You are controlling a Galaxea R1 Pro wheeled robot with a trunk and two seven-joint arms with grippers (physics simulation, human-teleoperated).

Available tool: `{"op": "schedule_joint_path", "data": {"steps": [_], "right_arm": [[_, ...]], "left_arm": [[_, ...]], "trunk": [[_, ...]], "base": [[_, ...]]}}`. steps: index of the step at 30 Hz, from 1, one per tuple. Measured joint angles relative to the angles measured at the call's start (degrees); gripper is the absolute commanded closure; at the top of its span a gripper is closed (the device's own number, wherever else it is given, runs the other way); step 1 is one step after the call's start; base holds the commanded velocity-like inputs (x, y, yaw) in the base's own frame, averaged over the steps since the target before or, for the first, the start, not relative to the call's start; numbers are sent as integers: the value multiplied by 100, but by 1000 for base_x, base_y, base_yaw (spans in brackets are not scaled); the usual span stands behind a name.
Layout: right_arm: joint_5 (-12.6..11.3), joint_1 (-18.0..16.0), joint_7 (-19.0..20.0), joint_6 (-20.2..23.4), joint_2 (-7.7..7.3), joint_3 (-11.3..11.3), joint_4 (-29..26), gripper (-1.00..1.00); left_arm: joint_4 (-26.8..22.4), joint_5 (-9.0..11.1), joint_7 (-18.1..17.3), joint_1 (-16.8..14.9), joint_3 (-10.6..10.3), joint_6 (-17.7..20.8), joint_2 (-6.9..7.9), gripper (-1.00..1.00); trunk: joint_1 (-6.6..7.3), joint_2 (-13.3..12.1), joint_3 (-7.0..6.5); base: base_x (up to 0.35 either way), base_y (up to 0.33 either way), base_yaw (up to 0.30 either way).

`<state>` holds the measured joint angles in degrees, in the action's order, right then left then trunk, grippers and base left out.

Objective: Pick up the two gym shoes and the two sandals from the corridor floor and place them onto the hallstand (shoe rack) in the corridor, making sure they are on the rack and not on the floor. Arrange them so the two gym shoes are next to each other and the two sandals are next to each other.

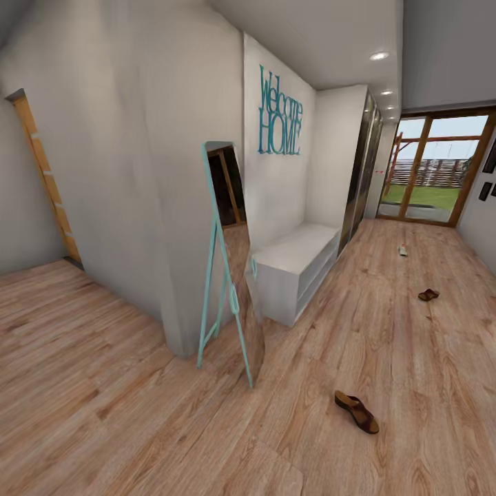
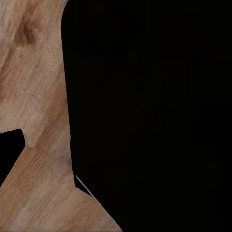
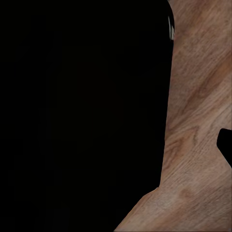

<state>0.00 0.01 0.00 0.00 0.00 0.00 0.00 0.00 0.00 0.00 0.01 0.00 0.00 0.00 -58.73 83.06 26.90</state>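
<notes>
From the head view you face down a corridor where one brown sandal (image 1: 356, 411) lies on the wood floor (image 1: 386, 331) nearest you, the second sandal (image 1: 428, 295) sits well apart farther along to the right, and a gym shoe (image 1: 403, 251) shows small near the glass door (image 1: 437, 167). A pale bench (image 1: 293, 265) stands against the left wall beyond a teal-framed mirror (image 1: 229, 293), under the "Welcome HOME" sign (image 1: 279, 111). In both wrist views a black mass covers most of the frame over floor planks, so you cannot tell whether either pincer is apart or together
</notes>
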Motion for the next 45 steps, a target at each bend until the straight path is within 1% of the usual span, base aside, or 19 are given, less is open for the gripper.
{"op": "schedule_joint_path", "data": {"steps": [1,2,7,10,16,26,38,45], "right_arm": [[0,0,0,0,0,0,0,-100],[1,-8,8,0,8,-7,-8,-100],[3,-8,9,0,8,-9,-8,-100],[12,-8,8,0,8,-10,-8,-100],[-8,-8,8,0,8,-23,-8,-100],[0,-9,8,-3,7,-17,-25,-100],[-28,-9,16,-6,4,-31,-411,-100],[-39,-9,45,-7,8,-33,-637,-100]], "left_arm": [[0,0,0,0,0,0,0,-100],[13,8,-8,-8,-13,-8,-32,-100],[14,17,-8,-8,-10,-8,-40,-100],[-80,24,-8,-9,-12,-27,-116,-100],[-274,24,-8,-9,-9,-42,-158,-100],[-599,10,-2,-9,7,-193,-126,-100],[-988,-11,-6,-21,0,-248,-107,-100],[-1216,-8,-8,-32,0,-454,-121,-100]], "trunk": [[0,0,0],[0,0,-1],[0,0,-1],[0,0,-1],[0,0,-1],[0,-1,-2],[0,-1,-3],[0,-1,-3]], "base": [[0,0,0],[0,0,0],[0,0,0],[0,0,0],[0,0,0],[0,0,0],[0,0,0],[0,0,0]]}}
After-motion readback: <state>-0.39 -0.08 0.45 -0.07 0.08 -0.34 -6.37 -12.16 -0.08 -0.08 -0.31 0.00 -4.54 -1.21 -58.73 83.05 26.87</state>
